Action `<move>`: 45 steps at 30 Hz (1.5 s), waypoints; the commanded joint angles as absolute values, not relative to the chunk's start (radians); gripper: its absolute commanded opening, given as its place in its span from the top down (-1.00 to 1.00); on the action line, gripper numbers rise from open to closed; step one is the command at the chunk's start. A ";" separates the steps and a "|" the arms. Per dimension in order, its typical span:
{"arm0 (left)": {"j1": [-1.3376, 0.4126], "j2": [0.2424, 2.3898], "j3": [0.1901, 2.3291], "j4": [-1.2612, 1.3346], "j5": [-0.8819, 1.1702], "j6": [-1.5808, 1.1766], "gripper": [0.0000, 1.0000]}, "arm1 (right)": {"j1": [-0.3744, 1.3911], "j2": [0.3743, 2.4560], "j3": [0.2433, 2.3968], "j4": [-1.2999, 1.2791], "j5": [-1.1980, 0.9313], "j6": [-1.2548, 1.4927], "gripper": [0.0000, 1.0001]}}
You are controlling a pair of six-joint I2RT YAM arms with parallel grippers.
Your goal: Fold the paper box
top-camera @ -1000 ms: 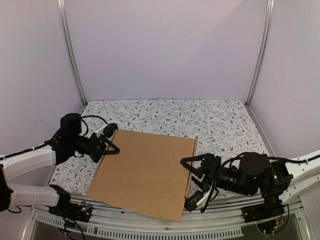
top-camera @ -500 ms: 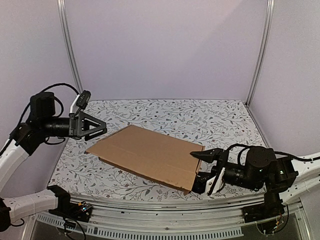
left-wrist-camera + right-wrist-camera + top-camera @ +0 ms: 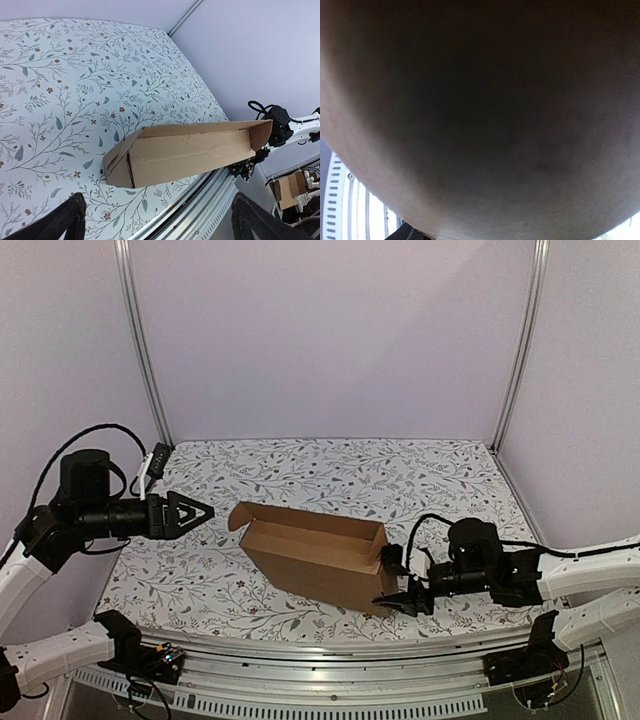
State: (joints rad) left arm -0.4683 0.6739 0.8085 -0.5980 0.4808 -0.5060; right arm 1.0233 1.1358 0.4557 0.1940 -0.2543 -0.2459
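Note:
The paper box (image 3: 315, 558) is plain brown cardboard, standing as a long shallow open box in the middle of the table, with a flap raised at its left end. It also shows in the left wrist view (image 3: 190, 152). My left gripper (image 3: 198, 512) is open and empty, hovering to the left of the box and apart from it; its dark fingers (image 3: 62, 224) frame the bottom of the left wrist view. My right gripper (image 3: 397, 582) has its jaws spread at the box's right end, close against it. Dark, blurred cardboard (image 3: 480, 110) fills the right wrist view, hiding the fingers.
The table (image 3: 440, 480) has a floral-patterned cover. A metal rail (image 3: 330, 655) runs along its near edge, close to the box's near side. Pale walls and two upright metal posts (image 3: 140, 340) enclose the back and sides.
The cardboard went from a flat sheet to a standing open box. My left gripper let go, lifted and drew back left. My right gripper moved in against the box's right end.

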 commanded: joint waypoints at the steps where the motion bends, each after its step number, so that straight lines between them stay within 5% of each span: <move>1: -0.535 0.736 0.777 -0.515 0.336 -0.501 -0.99 | 1.006 1.211 0.431 0.371 -0.456 -0.136 0.52; 10: -0.677 0.879 0.817 -0.542 0.182 -0.434 -0.86 | 1.002 1.252 0.354 0.445 -0.453 -0.141 0.54; 20: -0.682 0.896 0.872 -0.641 0.175 -0.389 -0.22 | 0.996 1.201 0.305 0.447 -0.432 -0.133 0.53; 34: -0.737 0.981 0.905 -0.611 0.193 -0.378 0.26 | 0.997 1.211 0.304 0.457 -0.428 -0.127 0.53; 45: -0.776 1.027 0.951 -0.640 0.163 -0.394 0.97 | 0.997 1.260 0.301 0.511 -0.431 -0.111 0.52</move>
